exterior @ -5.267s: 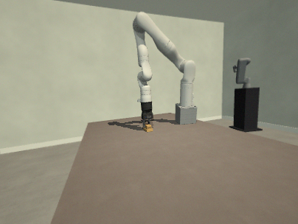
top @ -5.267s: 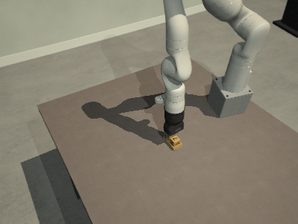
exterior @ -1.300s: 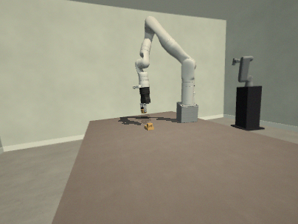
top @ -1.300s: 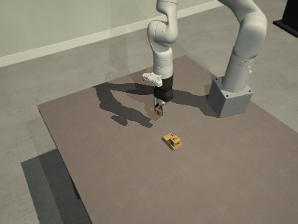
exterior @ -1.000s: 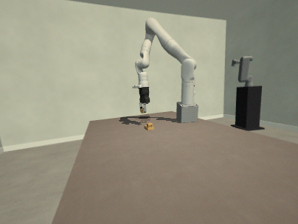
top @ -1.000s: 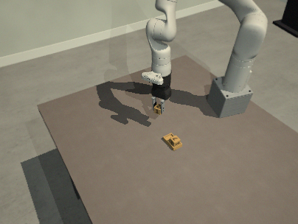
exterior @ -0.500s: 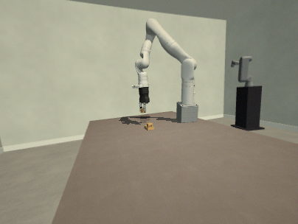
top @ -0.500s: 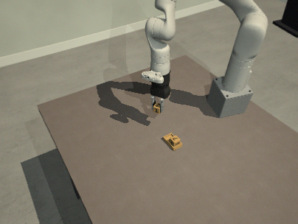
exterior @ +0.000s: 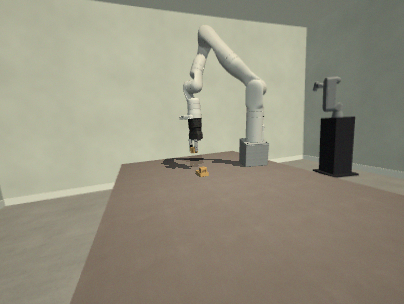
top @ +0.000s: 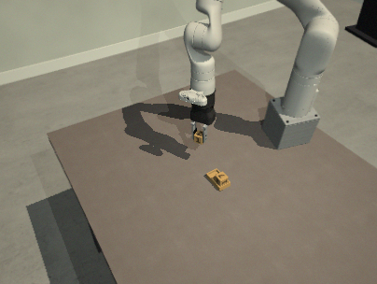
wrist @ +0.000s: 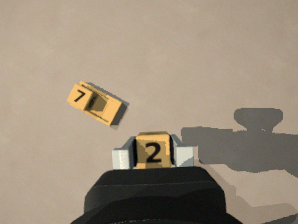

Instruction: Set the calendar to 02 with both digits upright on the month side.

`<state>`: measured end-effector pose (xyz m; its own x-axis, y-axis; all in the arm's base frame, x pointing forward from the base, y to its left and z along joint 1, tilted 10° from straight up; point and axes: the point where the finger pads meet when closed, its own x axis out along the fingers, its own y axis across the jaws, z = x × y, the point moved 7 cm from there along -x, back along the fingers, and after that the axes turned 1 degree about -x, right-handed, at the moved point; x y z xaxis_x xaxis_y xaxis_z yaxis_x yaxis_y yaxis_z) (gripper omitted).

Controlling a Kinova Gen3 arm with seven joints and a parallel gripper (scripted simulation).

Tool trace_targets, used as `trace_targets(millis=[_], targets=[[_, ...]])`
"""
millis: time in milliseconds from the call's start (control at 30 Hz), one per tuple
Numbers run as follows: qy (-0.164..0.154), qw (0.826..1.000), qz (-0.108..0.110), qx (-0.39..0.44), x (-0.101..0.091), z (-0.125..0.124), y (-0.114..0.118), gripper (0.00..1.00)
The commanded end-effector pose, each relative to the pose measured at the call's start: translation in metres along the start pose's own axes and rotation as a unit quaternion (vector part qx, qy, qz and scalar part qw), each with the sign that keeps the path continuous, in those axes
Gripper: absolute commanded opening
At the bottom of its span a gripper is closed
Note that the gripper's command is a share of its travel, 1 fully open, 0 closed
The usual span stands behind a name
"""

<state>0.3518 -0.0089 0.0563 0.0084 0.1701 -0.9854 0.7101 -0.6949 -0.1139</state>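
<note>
In the wrist view, the tray (wrist: 100, 104) is lying to the upper left on the tabletop (wrist: 200, 43), with 1 cube (wrist: 83, 95) sitting in it, its upward face showing a 7. To the right of it and nearer the camera, the hand (wrist: 153, 153) is gripping the second cube (wrist: 153, 152) between half-open fingers, a 2 facing the camera. This cube is hanging in the air, well above the tabletop.

The tray's long axis is running from upper left down to lower right, slanted against the line between the fingers. Judging from this, the hand is needing to travel left and forward, then turn at the wrist before lowering.
</note>
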Motion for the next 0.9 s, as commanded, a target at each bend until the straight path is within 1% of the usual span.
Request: trace_targets(millis=[0, 133, 300, 600, 667, 867], targets=[[-0.001, 1.0, 0.001, -0.002, 0.001, 0.001, 0.002, 0.6], [-0.001, 1.0, 0.001, -0.002, 0.003, 0.001, 0.002, 0.6], [-0.002, 1.0, 0.0, -0.003, 0.011, 0.002, 0.0, 0.6], [-0.002, 1.0, 0.0, -0.003, 0.039, 0.002, 0.0, 0.6], [-0.002, 1.0, 0.0, -0.003, 0.039, 0.002, 0.0, 0.6], [-0.001, 1.0, 0.001, -0.003, 0.06, 0.001, 0.001, 0.6]])
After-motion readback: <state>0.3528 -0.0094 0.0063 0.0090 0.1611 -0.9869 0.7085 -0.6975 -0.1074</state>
